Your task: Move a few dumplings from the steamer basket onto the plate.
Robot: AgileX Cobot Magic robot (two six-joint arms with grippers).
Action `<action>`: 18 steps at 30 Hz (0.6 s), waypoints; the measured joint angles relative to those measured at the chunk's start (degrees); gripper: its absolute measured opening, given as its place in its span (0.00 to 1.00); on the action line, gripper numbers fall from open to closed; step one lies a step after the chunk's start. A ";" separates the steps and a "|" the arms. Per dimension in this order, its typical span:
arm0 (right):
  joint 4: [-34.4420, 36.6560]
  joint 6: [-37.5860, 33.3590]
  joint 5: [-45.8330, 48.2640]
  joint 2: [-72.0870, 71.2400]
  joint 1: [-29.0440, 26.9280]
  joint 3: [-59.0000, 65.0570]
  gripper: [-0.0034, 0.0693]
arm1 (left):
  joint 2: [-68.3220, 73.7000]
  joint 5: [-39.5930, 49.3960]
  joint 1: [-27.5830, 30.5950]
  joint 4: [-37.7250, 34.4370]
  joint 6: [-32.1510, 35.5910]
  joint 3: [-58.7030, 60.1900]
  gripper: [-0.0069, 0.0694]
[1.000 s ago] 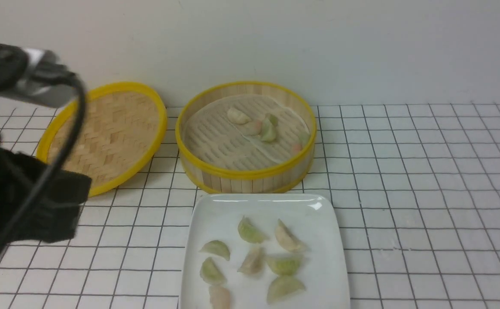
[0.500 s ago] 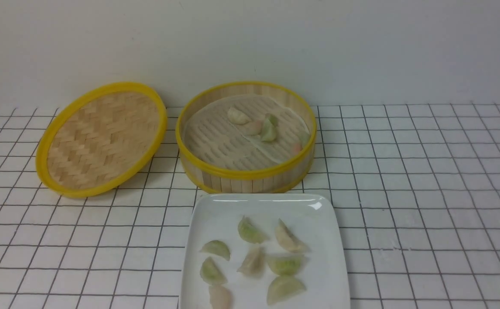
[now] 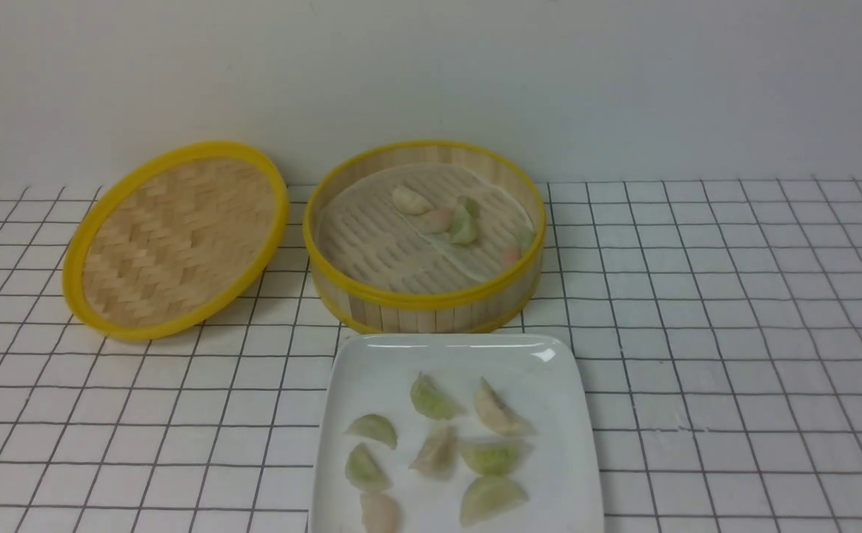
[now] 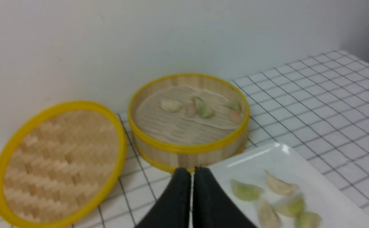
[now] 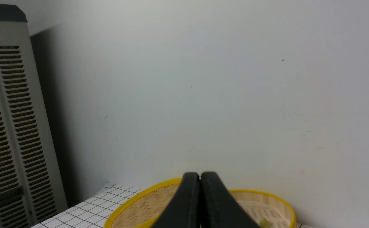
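left arm gone from front view | both pincers together, empty | plate (image 4: 314,190) beside left pincer (image 4: 192,172)

Woven lid (image 3: 176,238) lies on gridded tabletop (image 3: 734,311).

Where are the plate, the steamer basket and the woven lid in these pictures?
plate (image 3: 564,385): front view, bare glossy surface near its right edge.
steamer basket (image 3: 423,302): front view, yellow front rim.
woven lid (image 3: 179,237): front view, middle of the woven surface.

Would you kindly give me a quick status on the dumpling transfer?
Left gripper shut, empty. Right gripper shut, empty. Eight dumplings on plate, a few left in steamer basket. Nothing in the way.
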 joint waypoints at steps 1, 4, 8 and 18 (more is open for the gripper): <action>0.00 0.00 0.00 0.00 0.00 0.00 0.03 | -1.71 -2.64 1.67 -0.37 1.77 2.75 0.08; 0.00 0.00 0.00 0.00 0.00 0.00 0.03 | -7.93 -11.01 8.48 -1.95 4.69 13.74 0.08; 0.00 0.00 0.05 0.00 0.00 0.00 0.03 | -14.22 -15.43 15.03 -2.15 5.45 24.26 0.08; 0.00 0.05 0.11 0.00 0.00 0.00 0.03 | -19.83 -12.42 21.74 -2.60 5.45 37.30 0.08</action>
